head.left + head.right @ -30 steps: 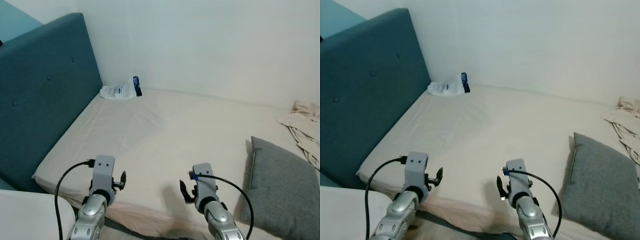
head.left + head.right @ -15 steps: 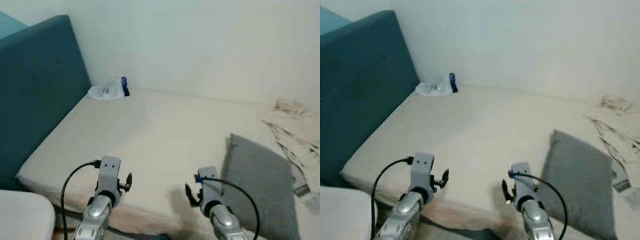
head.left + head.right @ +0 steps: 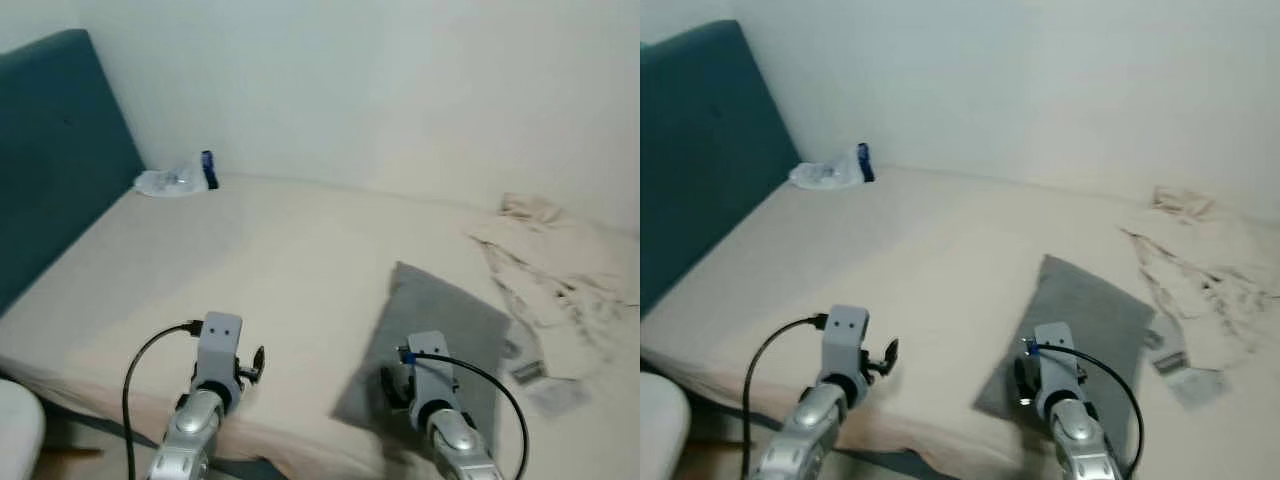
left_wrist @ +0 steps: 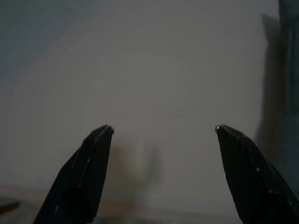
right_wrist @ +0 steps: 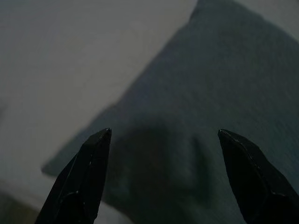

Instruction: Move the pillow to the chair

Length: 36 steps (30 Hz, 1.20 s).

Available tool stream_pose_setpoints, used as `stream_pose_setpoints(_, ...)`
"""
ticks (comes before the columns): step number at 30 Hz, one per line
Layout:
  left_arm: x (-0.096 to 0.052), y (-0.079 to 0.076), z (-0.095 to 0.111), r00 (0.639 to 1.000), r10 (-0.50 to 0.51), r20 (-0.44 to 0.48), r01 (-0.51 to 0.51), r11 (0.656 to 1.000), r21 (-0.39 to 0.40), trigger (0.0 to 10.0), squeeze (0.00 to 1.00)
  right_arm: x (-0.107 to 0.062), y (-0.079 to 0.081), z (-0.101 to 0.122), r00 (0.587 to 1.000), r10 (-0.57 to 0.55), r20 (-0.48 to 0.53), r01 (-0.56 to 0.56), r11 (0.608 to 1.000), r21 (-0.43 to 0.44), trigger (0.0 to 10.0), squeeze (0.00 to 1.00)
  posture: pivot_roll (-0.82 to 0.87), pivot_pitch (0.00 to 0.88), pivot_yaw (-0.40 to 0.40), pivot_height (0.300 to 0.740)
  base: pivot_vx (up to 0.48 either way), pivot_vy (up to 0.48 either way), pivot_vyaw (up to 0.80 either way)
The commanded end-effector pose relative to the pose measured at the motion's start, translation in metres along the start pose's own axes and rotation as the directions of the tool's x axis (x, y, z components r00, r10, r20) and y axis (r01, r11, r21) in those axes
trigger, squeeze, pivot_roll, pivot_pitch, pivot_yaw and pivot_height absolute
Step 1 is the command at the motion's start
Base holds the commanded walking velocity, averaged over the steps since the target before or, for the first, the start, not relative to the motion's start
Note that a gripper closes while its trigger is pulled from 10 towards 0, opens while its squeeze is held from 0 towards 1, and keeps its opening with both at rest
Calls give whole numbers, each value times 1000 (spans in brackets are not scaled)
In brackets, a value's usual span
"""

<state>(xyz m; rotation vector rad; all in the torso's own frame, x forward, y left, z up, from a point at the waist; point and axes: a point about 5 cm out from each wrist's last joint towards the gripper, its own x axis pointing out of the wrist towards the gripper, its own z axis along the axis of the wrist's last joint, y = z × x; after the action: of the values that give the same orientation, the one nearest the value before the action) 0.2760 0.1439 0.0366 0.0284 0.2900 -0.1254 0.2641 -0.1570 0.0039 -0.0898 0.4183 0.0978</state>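
right wrist view | right gripper spread above grey pillow

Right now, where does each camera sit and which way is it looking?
Left and right eye views: on the head, looking forward and down at the bed and gray pillow; both silver arms show.
Left wrist view: looks along the open left gripper at bare sheet.
Right wrist view: looks along the open right gripper onto the pillow.
Shared: the pillow appears in the eye views and the right wrist view.
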Motion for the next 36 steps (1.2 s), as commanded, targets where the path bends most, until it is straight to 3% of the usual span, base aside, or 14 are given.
stream_pose_setpoints(1,-2,-1,-7,999,-5,-41,4,1000,-7,10000,0,-1,-1,-3,1000,-3,-10,3,1000,9,10000,0,14,107,14,740,0,-251,0)
stream_pose_setpoints(4,-1,-2,-9,998,-11,-58,10,1000,-4,10000,0,-1,-1,-2,1000,-4,-10,4,1000,11,10000,0,15,108,15,740,0,-84,0)
stream_pose_setpoints(17,-1,-1,-9,998,2,-68,-3,1000,-11,10000,0,-1,-2,-3,1000,-11,-10,11,1000,18,10000,0,15,113,20,740,0,472,0)
stream_pose_setpoints(29,0,-1,-7,998,13,-56,-13,1000,-2,10000,0,-1,-3,0,1000,-14,8,14,999,45,10000,0,13,112,19,740,0,0,0)
stream_pose_setpoints(36,1,-1,-6,999,5,-52,-5,1000,-5,10000,0,4,-16,12,999,-39,37,36,996,80,10000,0,10,109,20,740,0,0,0)
